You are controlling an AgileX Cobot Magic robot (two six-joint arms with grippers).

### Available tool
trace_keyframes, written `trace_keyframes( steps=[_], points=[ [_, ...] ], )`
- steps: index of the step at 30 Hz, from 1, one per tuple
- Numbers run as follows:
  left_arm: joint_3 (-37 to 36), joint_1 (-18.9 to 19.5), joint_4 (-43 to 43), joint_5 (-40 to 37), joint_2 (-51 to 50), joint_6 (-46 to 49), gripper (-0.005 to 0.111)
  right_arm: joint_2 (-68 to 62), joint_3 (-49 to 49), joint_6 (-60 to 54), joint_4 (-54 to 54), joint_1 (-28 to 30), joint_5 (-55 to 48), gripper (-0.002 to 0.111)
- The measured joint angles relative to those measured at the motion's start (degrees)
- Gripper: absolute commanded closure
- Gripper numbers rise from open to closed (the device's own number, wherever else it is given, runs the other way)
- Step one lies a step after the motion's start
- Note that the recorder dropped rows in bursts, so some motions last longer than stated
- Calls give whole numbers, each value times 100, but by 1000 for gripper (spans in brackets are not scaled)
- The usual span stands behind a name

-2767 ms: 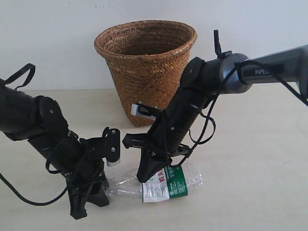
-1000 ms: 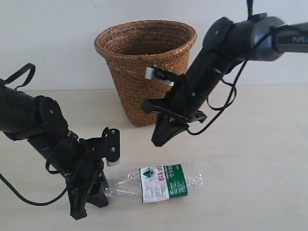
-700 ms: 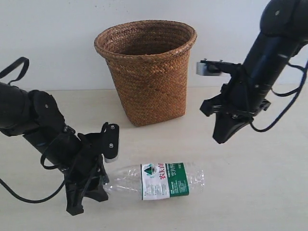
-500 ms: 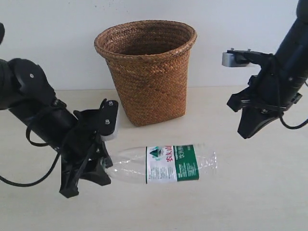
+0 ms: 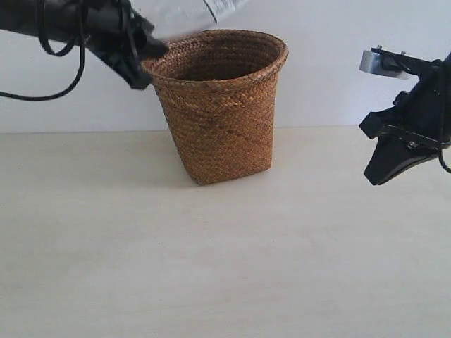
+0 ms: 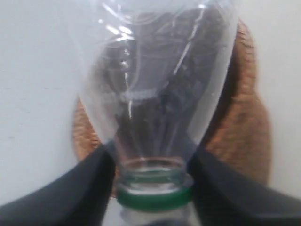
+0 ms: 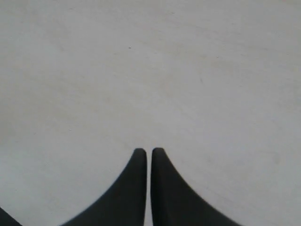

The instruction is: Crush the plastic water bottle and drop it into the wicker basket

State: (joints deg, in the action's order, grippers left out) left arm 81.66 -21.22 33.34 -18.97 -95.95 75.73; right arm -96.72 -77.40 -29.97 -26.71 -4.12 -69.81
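The plastic water bottle is clear with a green cap ring and is held by its neck in my left gripper, which is shut on it. In the exterior view that left gripper is high at the upper left beside the rim of the wicker basket, and only a blurred piece of the bottle shows at the top edge. The brown basket lies behind the bottle in the left wrist view. My right gripper hangs at the far right, shut with nothing in it.
The basket stands on a pale tabletop against a white wall. The right wrist view shows only that bare tabletop below the fingertips.
My left gripper has lifted the bottle from the table up to the basket's rim. The right gripper has pulled away to the right and now hangs at the far right.
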Motion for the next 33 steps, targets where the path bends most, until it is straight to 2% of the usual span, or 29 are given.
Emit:
trace_keyframes(
  steps=[2,8,16,18,20,22,25,28,33],
  points=[
    [172,5,71,245,-150,-16,-3,9,110,-139,-187,0,0,108],
    [333,5,128,360,-488,-265,0,9,348,-328,-373,0,0,108],
    [333,5,139,233,-235,-330,0,9,359,-367,-383,0,87,108],
    [346,5,139,92,-114,-343,8,9,359,-367,-394,0,112,108],
    [346,5,139,-187,23,-352,27,9,367,-378,-406,0,153,108],
    [353,5,55,-570,146,-420,53,9,367,-378,-418,0,236,108],
    [353,5,-472,-1174,299,-816,102,9,367,-389,-418,0,353,108],
    [353,5,-1393,-1913,436,-1348,100,9,367,-308,-102,0,401,108],
    [353,5,-2915,-3279,634,-2417,101,65,303,546,1440,0,429,108]
  ],
)
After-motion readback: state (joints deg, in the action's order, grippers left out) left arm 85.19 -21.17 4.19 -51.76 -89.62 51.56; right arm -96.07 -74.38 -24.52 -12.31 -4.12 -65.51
